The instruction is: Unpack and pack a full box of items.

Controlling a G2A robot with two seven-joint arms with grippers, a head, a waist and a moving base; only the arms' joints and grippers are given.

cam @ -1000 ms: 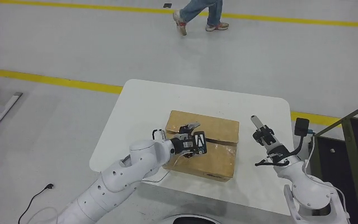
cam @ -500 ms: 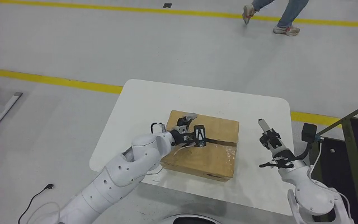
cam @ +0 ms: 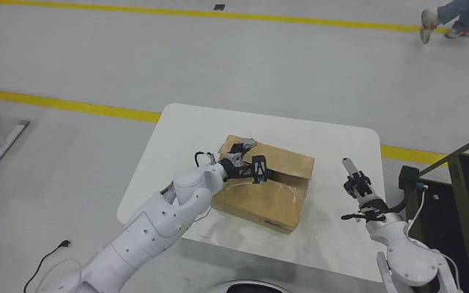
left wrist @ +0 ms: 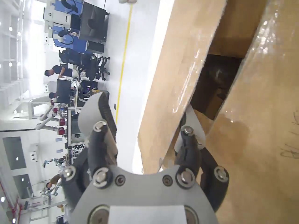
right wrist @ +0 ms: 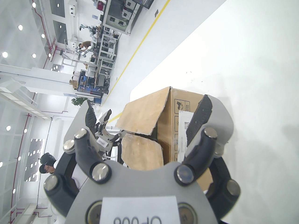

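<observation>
A brown cardboard box (cam: 271, 198) sits in the middle of the white table (cam: 183, 139). Its far top flap (cam: 282, 156) is tilted up, leaving a dark gap along the centre seam. My left gripper (cam: 248, 162) is at the box's left end, open. One finger (left wrist: 190, 122) is hooked under the raised flap (left wrist: 182, 47) and the other finger (left wrist: 100, 110) stands outside it. The near flap (left wrist: 261, 117) lies flat. My right gripper (cam: 350, 172) hovers open to the right of the box, holding nothing. From there I see the box (right wrist: 184, 115) and its lifted flap (right wrist: 144, 113).
Bare table surface lies to the left, behind and to the right of the box. A metal frame (cam: 454, 176) stands beyond the table's right edge. Yellow floor lines (cam: 73, 106) run behind the table.
My left gripper has moved toward the far side of the box and pried the far flap upward. The box has turned slightly. My right arm has drawn back a little to the right.
</observation>
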